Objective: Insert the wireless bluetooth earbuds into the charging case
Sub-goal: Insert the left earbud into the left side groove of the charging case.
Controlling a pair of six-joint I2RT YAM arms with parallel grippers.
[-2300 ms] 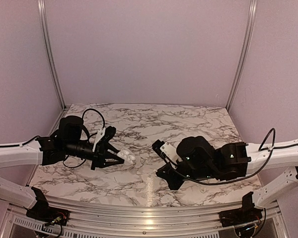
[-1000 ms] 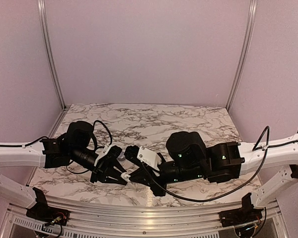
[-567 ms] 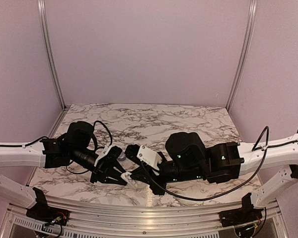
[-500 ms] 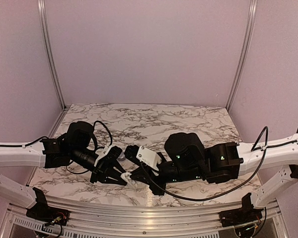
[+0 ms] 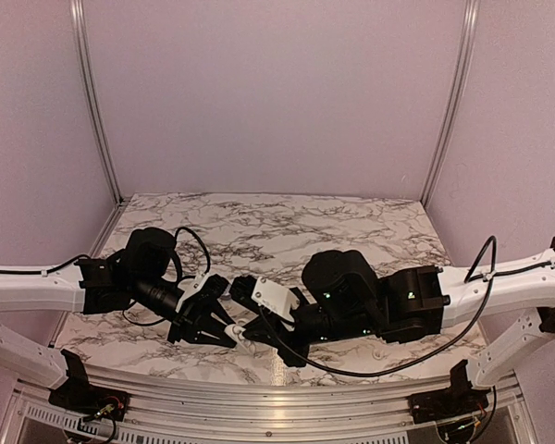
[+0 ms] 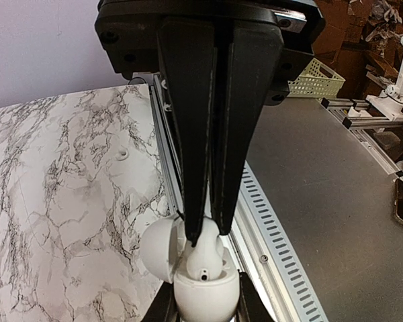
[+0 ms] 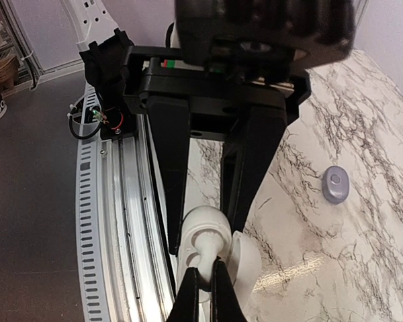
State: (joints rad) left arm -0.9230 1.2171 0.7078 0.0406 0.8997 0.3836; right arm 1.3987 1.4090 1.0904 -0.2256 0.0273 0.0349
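Charging case [image 6: 206,295], held over the near edge of the marble table [image 5: 287,231], between the two arms. The white shell is open: the lid [image 6: 160,247] hangs tipped back to one side, joined to the rounded base. One earbud [image 6: 205,260] sits in the mouth of the base. It looks pale in these views, with a small dark spot on its face, and its upper part stands proud of the rim. Whether a second bud already lies inside the case cannot be told, since the inner face is hidden.

Left gripper [image 5: 222,326]: its fingers [image 7: 171,168] are spread to the width of the case and grasp the base from both sides. Right gripper [image 6: 203,231]: the jaws are clenched almost together, with only a thin slit between them, and the tips pinch the top of the earbud from the side opposite the left gripper.

Surroundings: a slotted aluminium rail [image 6: 275,221] runs along the table edge just beneath the case. A small grey oval object [image 7: 334,184] lies alone on the marble, well apart from the case; whether it is the other earbud cannot be told.
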